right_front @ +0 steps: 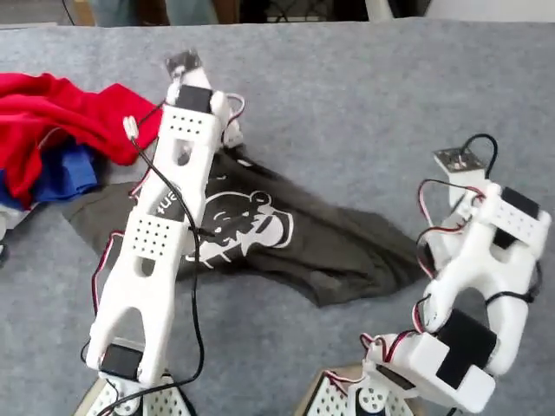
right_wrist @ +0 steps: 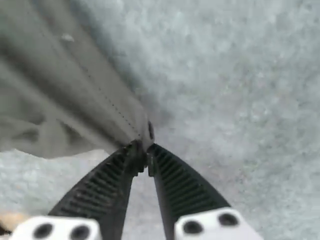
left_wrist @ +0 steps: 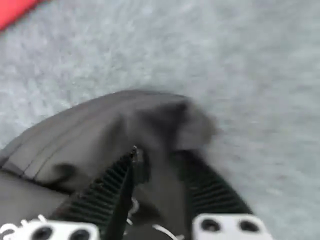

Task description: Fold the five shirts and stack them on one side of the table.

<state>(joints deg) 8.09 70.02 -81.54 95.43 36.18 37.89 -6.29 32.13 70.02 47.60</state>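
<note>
**1. Red shirt** (right_front: pixel 52 113). Crumpled heap at 10 o'clock on the grey counter (right_front: pixel 364 95). Unfolded.

**2. Blue shirt** (right_front: pixel 68 173). Bunched under the lower edge of the red one, at 9 o'clock. Unfolded.

**3. Left tool** (left_wrist: pixel 159 159). Partly open and still opening on a raised ridge of dark cloth, with fabric gathered between its ribbed pads. It is at the far edge of item 4, toward 11 o'clock.

**4. Dark olive shirt** (right_front: pixel 329 247). Lies across the middle of the counter with the white bear print (right_front: pixel 247 227) facing up.
- Long axis: runs from 10 o'clock to 4 o'clock.
- Ends: the broad end meets the heap of items 1 and 2, and the narrow end tapers toward 4 o'clock.
- Surface: wrinkled and not flat.
- Collar: which end carries it cannot be told.

**5. Right tool** (right_wrist: pixel 145 159). Clenched, with the tips pinching the stitched hem at the 4 o'clock end of item 4.

**Handling note (judgement).** The step in hand looks like spreading or first-folding item 4 between the two tools.
- Keep the right hold firm, as the right pinch sits at the very edge and may slip.
- Lift only enough to clear the counter.
- Move both holds together so the cloth stays taut along its long axis.
- Lay edge on edge, and release only once the fold rests flat.
- Take care at the broad end, where a pull may drag items 1 and 2 along.
</note>
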